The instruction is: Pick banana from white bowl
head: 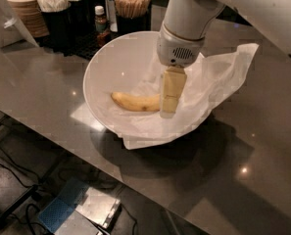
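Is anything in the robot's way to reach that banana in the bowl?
Nothing visible is. The end effector is down inside the bowl, right at one end of the banana. The paper lies underneath, not between them.

No readable text, none on the gripper (168, 109) inside the white bowl (100, 65) (bottle label (102, 25) illegible)

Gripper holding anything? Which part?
Cannot tell. The gripper is down in the white bowl, covering the right end of the banana, which lies on the paper.
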Controlling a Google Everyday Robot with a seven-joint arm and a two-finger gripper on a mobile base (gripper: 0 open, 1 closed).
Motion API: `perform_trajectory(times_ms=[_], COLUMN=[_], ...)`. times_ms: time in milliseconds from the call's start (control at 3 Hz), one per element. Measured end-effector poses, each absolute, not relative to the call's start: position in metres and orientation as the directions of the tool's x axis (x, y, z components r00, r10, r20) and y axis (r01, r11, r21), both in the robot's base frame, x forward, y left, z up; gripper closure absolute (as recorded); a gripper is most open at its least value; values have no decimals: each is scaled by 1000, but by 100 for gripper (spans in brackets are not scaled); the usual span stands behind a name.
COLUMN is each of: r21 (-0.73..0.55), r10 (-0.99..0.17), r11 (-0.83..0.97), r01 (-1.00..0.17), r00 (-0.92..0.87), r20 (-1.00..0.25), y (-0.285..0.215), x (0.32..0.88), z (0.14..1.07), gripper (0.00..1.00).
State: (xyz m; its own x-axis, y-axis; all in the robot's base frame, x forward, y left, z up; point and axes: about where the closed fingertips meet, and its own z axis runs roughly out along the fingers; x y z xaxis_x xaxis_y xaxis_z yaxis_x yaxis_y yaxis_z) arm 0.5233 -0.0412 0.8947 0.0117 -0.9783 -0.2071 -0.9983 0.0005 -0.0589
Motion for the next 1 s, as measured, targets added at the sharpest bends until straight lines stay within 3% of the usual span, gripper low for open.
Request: perform_trajectory(times_ms=[333, 667, 1000], r21=[-59, -59, -60], r10=[-978, -978, -977], r11=[0, 0, -29], r01=[-998, -998, -998], r00=[12, 12, 41], r20=[-207, -207, -208], y=[-41, -41, -35], x=[523, 523, 527], z=[895, 895, 891], gripper=[7, 23, 21])
